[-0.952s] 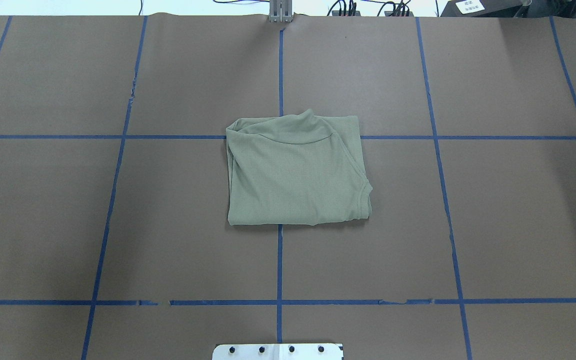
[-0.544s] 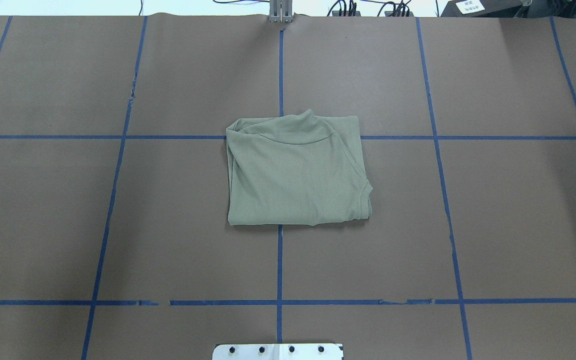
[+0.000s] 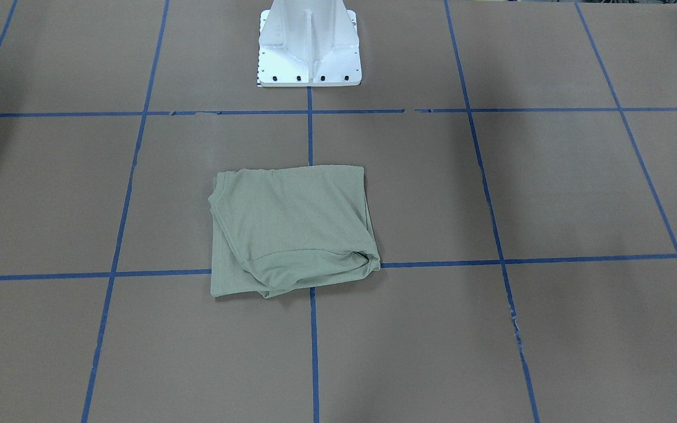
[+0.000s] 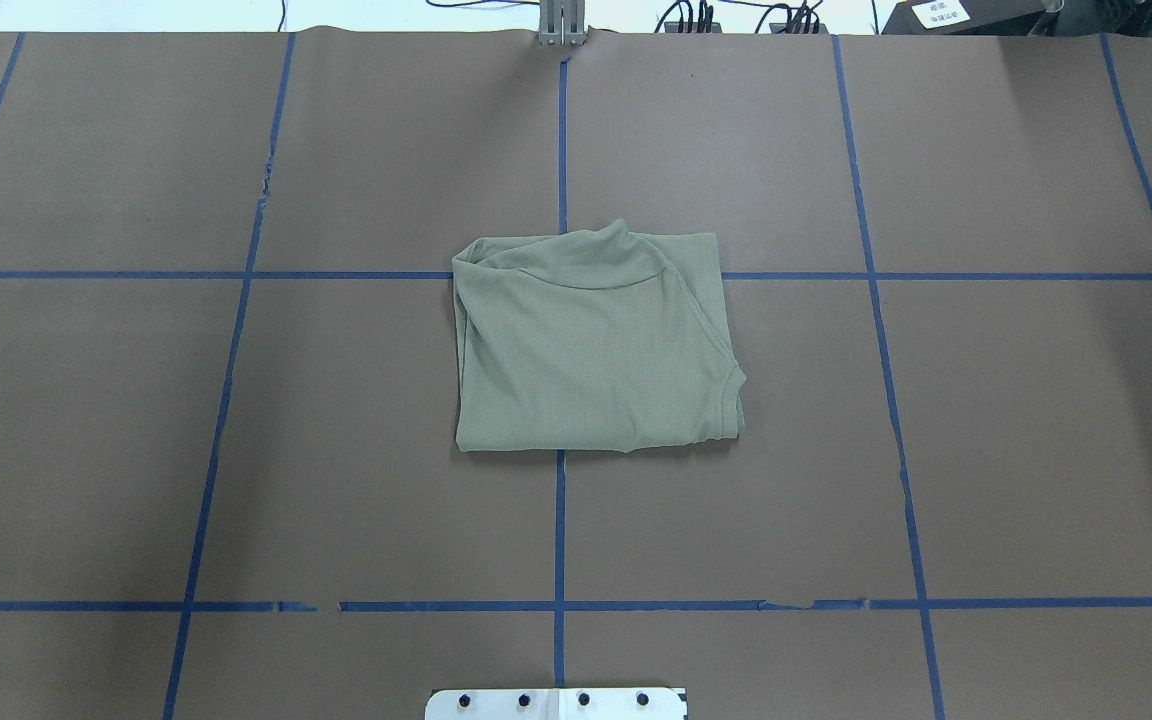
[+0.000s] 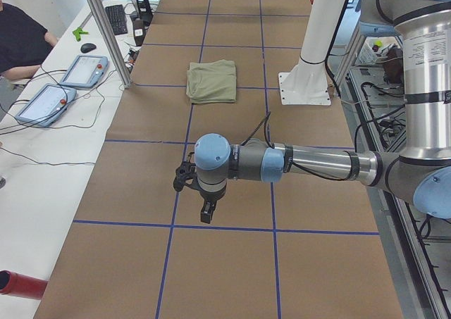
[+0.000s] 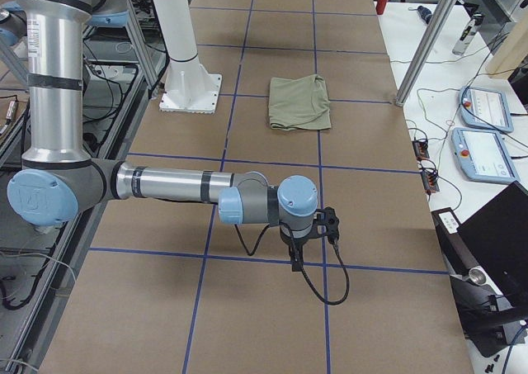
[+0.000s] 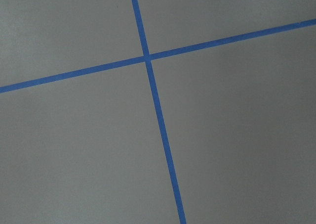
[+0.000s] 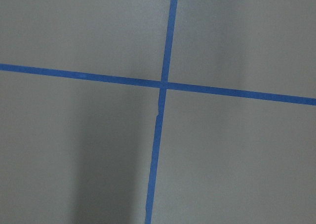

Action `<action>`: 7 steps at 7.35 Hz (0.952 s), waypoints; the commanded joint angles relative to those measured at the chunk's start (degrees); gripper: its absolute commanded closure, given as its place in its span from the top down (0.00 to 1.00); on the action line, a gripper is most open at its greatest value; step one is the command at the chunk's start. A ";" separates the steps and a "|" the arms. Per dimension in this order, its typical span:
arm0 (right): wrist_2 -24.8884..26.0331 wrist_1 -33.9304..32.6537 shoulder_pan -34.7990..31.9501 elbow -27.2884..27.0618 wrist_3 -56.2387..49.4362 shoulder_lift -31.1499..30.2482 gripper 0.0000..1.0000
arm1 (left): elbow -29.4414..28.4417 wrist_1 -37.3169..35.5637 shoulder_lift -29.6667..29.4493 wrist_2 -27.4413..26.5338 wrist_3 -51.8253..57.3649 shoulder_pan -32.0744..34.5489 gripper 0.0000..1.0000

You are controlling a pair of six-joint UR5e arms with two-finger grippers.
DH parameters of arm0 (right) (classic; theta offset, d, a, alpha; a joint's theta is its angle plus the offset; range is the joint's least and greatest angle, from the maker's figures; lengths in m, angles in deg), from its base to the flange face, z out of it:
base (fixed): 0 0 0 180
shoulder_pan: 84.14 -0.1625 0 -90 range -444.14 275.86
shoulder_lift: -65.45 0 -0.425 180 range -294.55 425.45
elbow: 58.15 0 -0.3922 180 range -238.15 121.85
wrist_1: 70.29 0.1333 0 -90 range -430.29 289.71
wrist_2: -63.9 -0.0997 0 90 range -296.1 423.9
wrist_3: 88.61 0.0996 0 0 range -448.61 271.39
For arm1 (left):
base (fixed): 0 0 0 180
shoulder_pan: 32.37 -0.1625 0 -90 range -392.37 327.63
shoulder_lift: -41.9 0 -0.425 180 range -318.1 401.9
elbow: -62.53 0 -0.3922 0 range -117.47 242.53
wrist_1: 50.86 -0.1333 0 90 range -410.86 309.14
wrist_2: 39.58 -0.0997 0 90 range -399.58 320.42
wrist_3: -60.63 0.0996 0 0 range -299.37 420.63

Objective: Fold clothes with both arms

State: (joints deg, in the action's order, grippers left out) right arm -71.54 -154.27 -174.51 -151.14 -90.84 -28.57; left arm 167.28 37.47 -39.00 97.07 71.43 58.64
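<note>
Brown table (image 4: 1036,450), shirt (image 4: 586,350) well apart from jaws

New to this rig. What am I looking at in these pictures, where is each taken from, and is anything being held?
It is a robot with two silver-tubed arms on a white metal pedestal, at a table covered in brown paper with a blue tape grid. Two cameras look down on the table, one from behind the robot, one facing it; both show a pale sage-green knit shirt, folded into a square near the middle. The two side cameras each show one arm stretched low over bare paper, away from the shirt: the left gripper and the right gripper. The wrist cameras see only paper and tape crossings. Neither gripper holds the shirt; whether they are open or shut cannot be told.
</note>
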 commanded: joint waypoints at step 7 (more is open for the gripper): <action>0.44 0.13 0.02 -6.68 3.99 -4.68 1.00 | 1.07 -0.09 0.31 -0.24 0.10 0.04 1.00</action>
State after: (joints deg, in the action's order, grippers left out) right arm -71.11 -154.14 -174.50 -157.82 -86.92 -33.23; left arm 168.34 37.40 -38.69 96.86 71.53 58.67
